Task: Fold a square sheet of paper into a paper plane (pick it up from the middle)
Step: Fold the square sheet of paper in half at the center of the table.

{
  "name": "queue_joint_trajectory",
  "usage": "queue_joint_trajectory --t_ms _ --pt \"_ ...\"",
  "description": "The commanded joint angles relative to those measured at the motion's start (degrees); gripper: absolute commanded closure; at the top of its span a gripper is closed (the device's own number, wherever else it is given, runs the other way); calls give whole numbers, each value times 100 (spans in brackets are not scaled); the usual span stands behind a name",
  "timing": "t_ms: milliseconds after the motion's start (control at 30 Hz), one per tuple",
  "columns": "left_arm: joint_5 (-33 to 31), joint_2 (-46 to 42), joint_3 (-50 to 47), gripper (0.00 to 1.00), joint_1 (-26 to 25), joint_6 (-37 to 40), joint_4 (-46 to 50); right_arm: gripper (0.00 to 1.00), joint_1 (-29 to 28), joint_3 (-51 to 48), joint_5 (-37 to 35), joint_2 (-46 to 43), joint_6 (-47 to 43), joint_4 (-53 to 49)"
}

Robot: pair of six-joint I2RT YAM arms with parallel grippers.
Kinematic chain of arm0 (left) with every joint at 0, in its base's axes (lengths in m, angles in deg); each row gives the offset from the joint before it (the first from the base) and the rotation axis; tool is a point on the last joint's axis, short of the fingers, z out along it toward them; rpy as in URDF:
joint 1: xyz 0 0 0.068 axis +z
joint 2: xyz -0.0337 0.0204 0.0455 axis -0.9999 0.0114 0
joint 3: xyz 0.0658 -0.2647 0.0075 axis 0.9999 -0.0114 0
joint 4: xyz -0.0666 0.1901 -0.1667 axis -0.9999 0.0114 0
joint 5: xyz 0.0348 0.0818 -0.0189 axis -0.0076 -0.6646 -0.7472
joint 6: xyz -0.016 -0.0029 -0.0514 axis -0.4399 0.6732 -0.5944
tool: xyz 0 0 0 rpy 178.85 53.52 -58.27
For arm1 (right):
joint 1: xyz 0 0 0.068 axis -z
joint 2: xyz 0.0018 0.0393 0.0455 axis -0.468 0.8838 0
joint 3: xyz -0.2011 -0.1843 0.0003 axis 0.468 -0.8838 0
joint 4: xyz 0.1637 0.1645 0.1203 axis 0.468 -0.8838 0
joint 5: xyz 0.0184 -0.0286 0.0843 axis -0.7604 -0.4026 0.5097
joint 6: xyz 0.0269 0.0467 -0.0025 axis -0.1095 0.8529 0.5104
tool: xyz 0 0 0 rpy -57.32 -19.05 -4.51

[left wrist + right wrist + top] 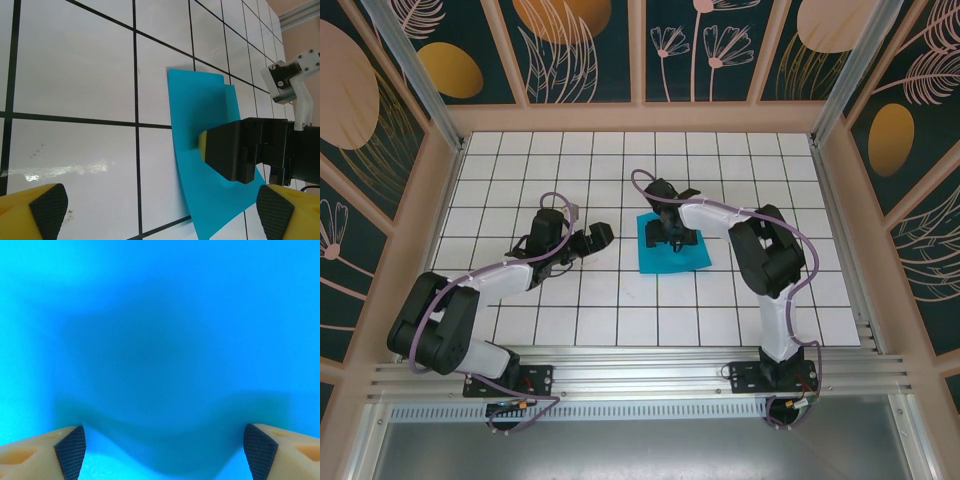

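Observation:
The teal-blue sheet of paper (686, 258) lies flat on the white grid table, right of centre. In the left wrist view the sheet (200, 105) shows a stepped second edge at its far corner. My right gripper (670, 237) points down onto the sheet's middle, its fingers spread wide and open. In the right wrist view the paper (160, 315) rises in a shallow hump between the fingertips (70, 447). My left gripper (597, 238) hovers open just left of the sheet, nothing between its pads (47, 205). The right gripper's black body (240, 150) is held above the paper.
The white tiled table (520, 200) is bounded by tan wooden walls (640, 117) on three sides. An aluminium rail (640, 365) with both arm bases runs along the near edge.

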Motion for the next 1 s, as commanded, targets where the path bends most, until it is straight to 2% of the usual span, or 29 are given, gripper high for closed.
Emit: queue_joint_trajectory --t_ms 0,167,333,700,967 --pt "57 -25 80 1 -23 105 110 18 -59 -175 253 432 69 -167" --pt "21 -91 61 1 -18 114 171 23 -55 -118 291 359 80 -159" --pt "3 -105 52 1 -21 112 194 24 -57 -102 375 226 91 -120" --pt "16 -103 52 1 -18 105 224 12 -60 13 450 62 122 -160" --pt "29 -57 79 1 -18 139 232 7 -64 403 143 -190 114 -430"
